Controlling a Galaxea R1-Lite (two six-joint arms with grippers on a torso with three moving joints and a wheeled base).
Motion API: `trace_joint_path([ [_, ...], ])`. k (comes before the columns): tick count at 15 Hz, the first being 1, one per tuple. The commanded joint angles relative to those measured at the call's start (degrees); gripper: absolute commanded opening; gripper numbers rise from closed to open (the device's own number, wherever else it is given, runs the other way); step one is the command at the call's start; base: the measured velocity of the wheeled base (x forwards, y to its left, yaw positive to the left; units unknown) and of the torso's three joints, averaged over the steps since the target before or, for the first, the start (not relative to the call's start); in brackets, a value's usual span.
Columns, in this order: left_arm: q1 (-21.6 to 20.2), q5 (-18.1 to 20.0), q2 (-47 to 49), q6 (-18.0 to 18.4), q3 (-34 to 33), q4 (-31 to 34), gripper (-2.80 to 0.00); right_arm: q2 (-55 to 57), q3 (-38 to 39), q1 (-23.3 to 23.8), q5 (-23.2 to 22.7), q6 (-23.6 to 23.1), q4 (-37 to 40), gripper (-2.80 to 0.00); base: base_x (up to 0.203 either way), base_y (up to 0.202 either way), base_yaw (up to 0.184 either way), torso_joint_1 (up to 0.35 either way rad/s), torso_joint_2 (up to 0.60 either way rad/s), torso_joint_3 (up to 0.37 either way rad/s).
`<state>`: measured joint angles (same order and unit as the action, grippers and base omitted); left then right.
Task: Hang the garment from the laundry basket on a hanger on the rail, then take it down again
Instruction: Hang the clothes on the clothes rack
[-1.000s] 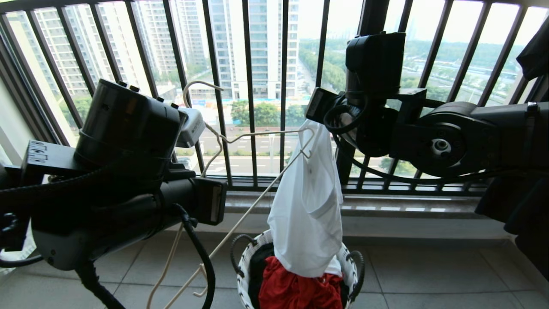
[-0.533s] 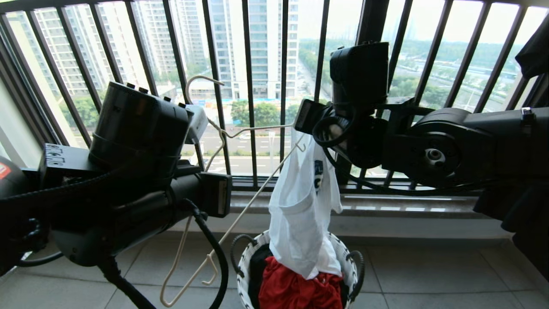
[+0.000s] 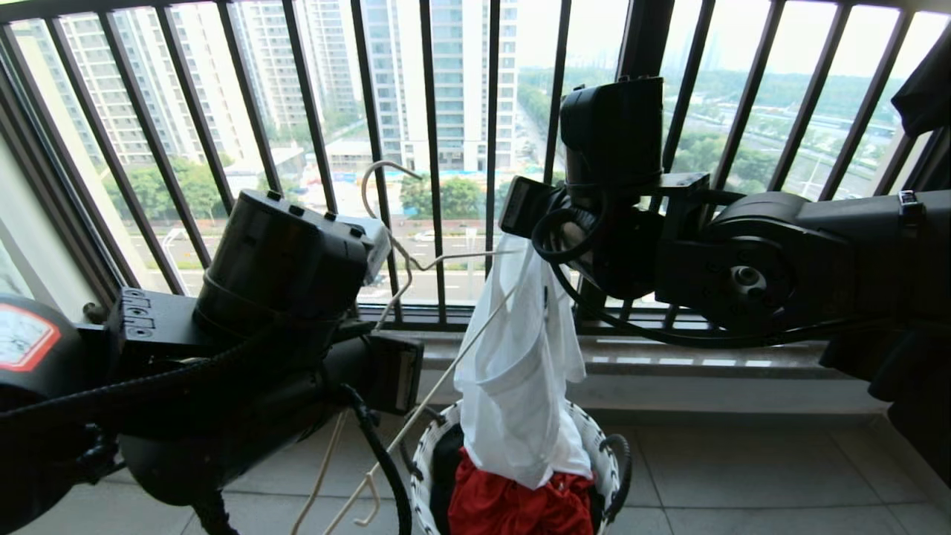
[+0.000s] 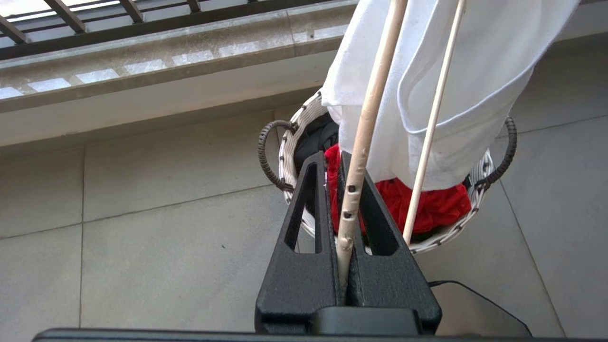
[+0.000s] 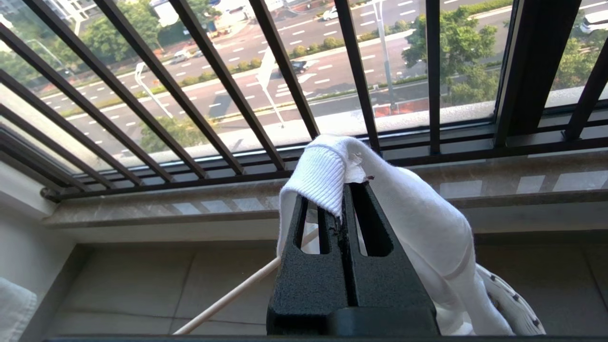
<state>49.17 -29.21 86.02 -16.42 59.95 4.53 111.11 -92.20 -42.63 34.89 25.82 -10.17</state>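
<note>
Here, both grippers pinch their loads above the small round white woven laundry basket (image 3: pixel 605 464).

The right gripper (image 5: pixel 342 209) has its jaws pressed together on the ribbed collar of the white short-sleeved T-shirt (image 3: pixel 520 371), which hangs down into the basket onto a red garment (image 3: pixel 520 505). The left gripper (image 4: pixel 337 190) clamps a bar of the thin cream-white wire hanger (image 3: pixel 401 249), whose arm reaches into the shirt.

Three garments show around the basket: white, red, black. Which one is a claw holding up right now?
The white T-shirt: the right claw is shut on its ribbed collar, so it hangs above the laundry basket. The red garment and black garment lie inside, ungripped.
</note>
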Motion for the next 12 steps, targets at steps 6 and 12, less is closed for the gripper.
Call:
trace_joint_path([
  [6,0.2,-0.3,2.5,-0.1,-1.9,-5.5,-2.8,-1.3,1.7,-2.8,0.4,0.1,0.1,-2.8,0.0,0.0,0.0,0.0,0.0,0.0],
  [12,-1.8,-0.2,5.4,1.0,-3.4,-13.3,-2.8,-1.1,1.0,-5.4,0.2,-2.9,-0.4,-2.8,0.0,0.0,0.0,0.0,0.0,0.0],
])
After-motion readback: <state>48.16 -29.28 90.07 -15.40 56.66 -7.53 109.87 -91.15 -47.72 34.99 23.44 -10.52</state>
